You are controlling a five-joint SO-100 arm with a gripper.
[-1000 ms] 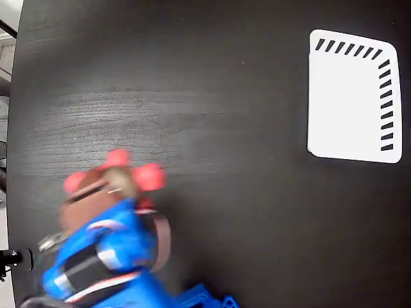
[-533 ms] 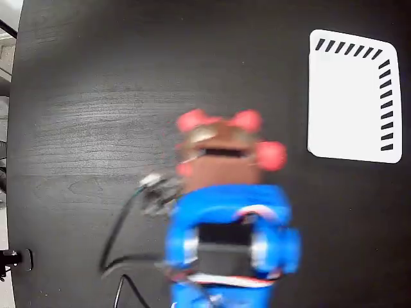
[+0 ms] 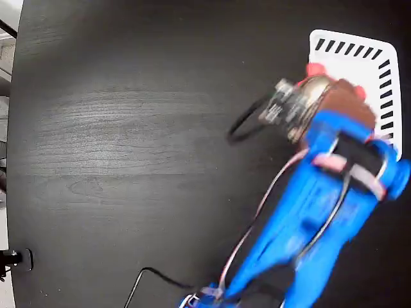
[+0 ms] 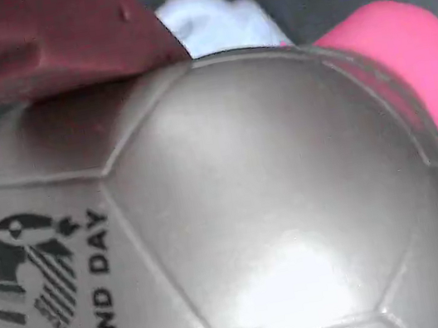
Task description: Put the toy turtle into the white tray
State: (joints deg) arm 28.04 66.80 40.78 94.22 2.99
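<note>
Turtle carried across the table, now over the tray's left edge.

Within the last second the blue arm (image 3: 321, 212) has swung from the table's lower left to its upper right corner, taking the toy turtle (image 3: 319, 88) along; it hangs blurred over the near-left part of the white tray (image 3: 359, 58), so I judge only lowering and release remain. The jaws are closed on the turtle: in the wrist view a brown finger (image 4: 38, 38) presses the gold shell (image 4: 234, 203), with a pink foot (image 4: 402, 49) beside it. Count: one turtle, one tray, one arm, and one loose black cable (image 3: 247, 125) looping off the wrist.
</note>
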